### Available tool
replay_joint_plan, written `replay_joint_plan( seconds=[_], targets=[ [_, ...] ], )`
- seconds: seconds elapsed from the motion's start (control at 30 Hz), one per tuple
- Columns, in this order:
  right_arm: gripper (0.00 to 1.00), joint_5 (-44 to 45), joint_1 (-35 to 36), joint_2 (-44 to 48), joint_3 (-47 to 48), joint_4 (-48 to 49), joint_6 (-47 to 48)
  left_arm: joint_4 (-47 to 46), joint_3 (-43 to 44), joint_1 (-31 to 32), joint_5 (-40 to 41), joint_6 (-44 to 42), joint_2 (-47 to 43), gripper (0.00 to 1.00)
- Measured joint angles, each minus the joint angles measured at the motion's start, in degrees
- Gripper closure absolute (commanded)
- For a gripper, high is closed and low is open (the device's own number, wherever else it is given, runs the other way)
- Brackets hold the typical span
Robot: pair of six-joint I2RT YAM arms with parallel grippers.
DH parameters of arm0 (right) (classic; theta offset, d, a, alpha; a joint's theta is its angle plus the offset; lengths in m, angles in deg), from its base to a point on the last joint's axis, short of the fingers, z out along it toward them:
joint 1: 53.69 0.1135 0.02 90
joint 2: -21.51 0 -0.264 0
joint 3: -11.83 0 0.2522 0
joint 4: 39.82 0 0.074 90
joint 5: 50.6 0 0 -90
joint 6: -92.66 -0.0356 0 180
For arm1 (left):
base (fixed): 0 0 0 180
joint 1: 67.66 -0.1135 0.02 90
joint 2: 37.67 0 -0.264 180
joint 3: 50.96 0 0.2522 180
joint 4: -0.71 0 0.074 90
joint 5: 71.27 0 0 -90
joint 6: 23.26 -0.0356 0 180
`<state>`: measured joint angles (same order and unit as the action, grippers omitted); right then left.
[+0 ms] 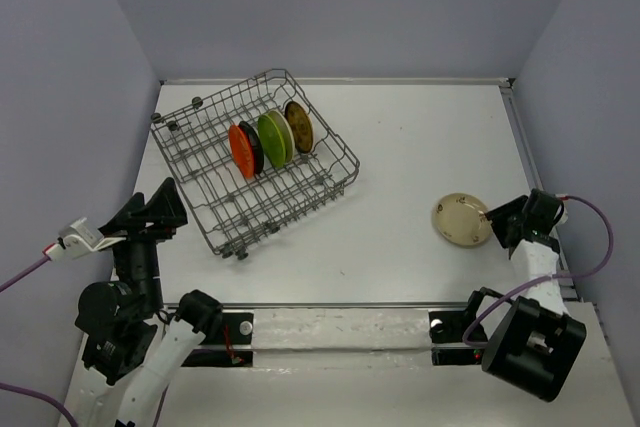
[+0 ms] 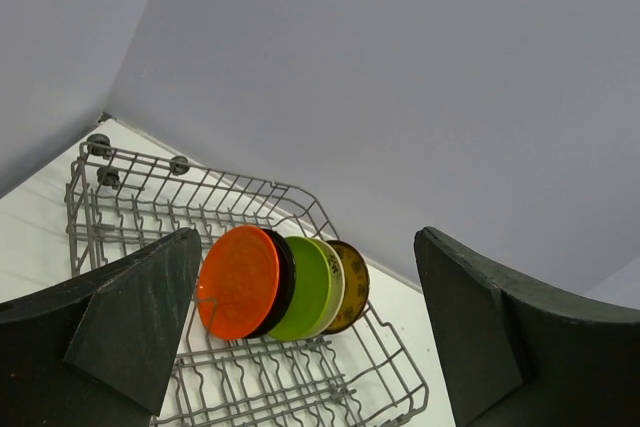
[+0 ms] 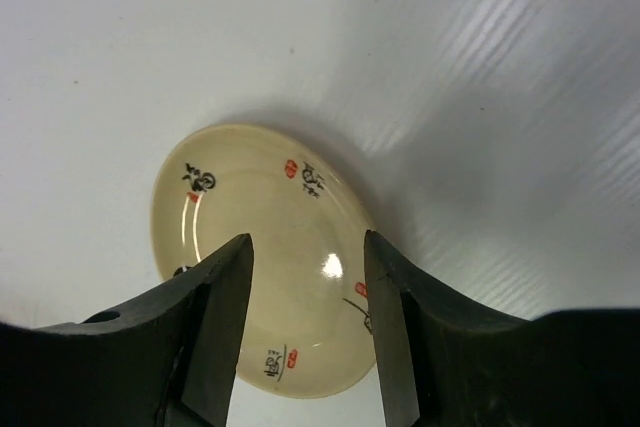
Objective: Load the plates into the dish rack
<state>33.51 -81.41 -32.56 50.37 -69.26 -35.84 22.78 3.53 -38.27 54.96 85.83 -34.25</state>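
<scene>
Five small round plates already stand on edge between the tines of the grey wire dish rack [image 1: 215,182] — orange [image 1: 241,152], black [image 2: 286,287], lime green [image 1: 272,139], white and brown-yellow patterned [image 1: 299,125]. The cream round plate [image 3: 260,247] lies flat on the white surface [image 1: 400,147], well apart from the rack; the right jaws are spread over it, not yet pinching. The left jaws are spread and empty — one plate is left to load

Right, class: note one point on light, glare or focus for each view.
Top external: even light, the dish rack sharp. Left wrist: left gripper near-black, little detail. Right wrist: glare spot on the cream plate, streaky sheen on the table.
</scene>
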Motion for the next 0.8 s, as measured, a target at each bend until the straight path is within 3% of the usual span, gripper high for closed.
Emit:
replay_joint_plan(
  seconds=[0.07, 0.23, 0.33, 0.4, 0.47, 0.5, 0.67, 0.8],
  targets=[
    [0.26, 1.86, 0.00, -0.50, 0.24, -1.60, -0.46, 0.00, 0.00, 0.00, -0.02, 0.00, 0.00, 0.01],
    [0.30, 3.08, -0.13, -2.93, 0.79, -3.58, -0.35, 0.00, 0.00, 0.00, -0.17, 0.00, 0.00, 0.01],
    [0.40, 0.02, -0.35, -7.91, 1.33, -2.89, 0.66, 0.00, 0.00, 0.02, -0.20, 0.00, 0.00, 0.01],
    [0.53, -2.80, -0.44, -10.60, 1.55, -0.81, 0.57, 0.00, 0.00, 0.02, -0.20, 0.00, 0.00, 0.01],
    [0.70, -5.46, -0.44, -12.68, 1.22, 2.49, 0.09, 0.00, 0.00, 0.02, -0.20, -0.02, 0.00, 0.01],
    [0.89, -7.41, -0.66, -13.81, 0.68, 4.87, -0.42, 0.00, 0.00, 0.02, -0.20, -0.04, 0.00, 0.01],
    [0.93, -14.56, -0.72, -14.97, -4.76, 14.27, -5.31, 0.00, 0.00, 0.02, -0.20, -0.13, 0.00, 0.01],
    [0.93, -13.31, -0.35, -8.20, -6.12, 13.62, -6.10, -0.02, 0.00, 0.02, -0.24, -0.13, 0.15, 0.01]
  ],
)
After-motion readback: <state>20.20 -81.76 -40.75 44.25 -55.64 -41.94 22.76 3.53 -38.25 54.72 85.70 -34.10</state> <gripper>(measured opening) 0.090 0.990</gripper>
